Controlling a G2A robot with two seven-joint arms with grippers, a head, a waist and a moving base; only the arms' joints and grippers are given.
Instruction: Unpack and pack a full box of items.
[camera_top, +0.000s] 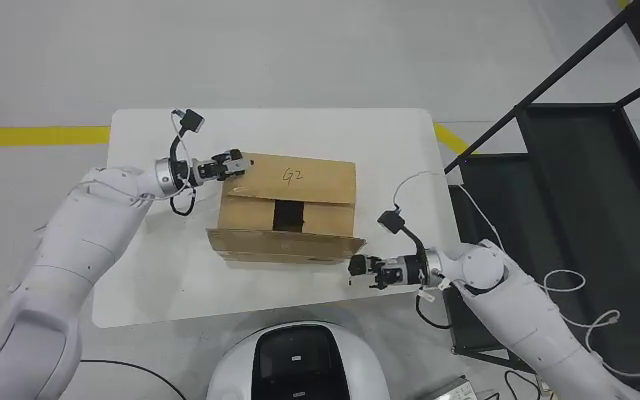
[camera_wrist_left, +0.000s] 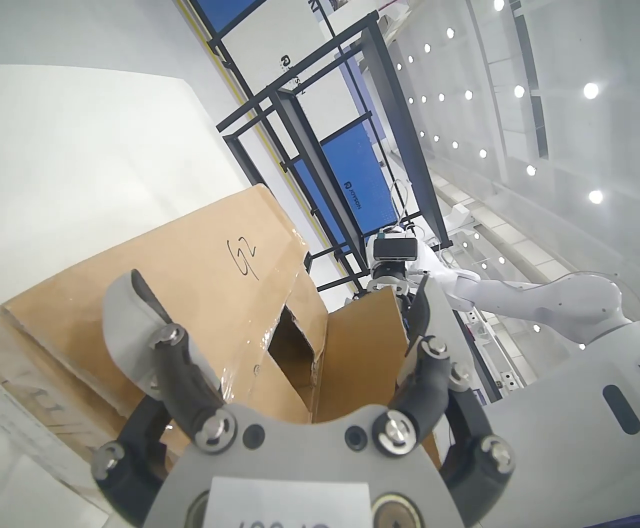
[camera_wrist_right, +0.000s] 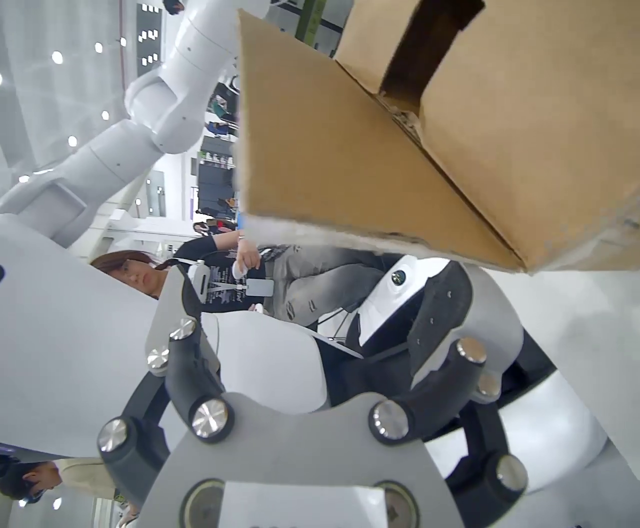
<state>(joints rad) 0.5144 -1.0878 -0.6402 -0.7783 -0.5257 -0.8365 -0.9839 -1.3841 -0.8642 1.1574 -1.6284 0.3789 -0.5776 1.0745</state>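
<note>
A brown cardboard box (camera_top: 290, 205) sits in the middle of the white table (camera_top: 150, 270), its near top flap folded outward and the others nearly closed with a dark gap (camera_top: 290, 212) between them. My left gripper (camera_top: 233, 163) is open at the box's far-left top corner, its fingers (camera_wrist_left: 130, 320) spread over the flap marked with handwriting (camera_wrist_left: 242, 257). My right gripper (camera_top: 357, 267) is open at the box's near-right corner, just below the edge of a hanging flap (camera_wrist_right: 320, 165). What lies inside the box is hidden.
A dark metal rack (camera_top: 560, 150) stands close to the table's right side. The table's near edge runs just in front of the box. A yellow floor line (camera_top: 50, 135) passes behind the table.
</note>
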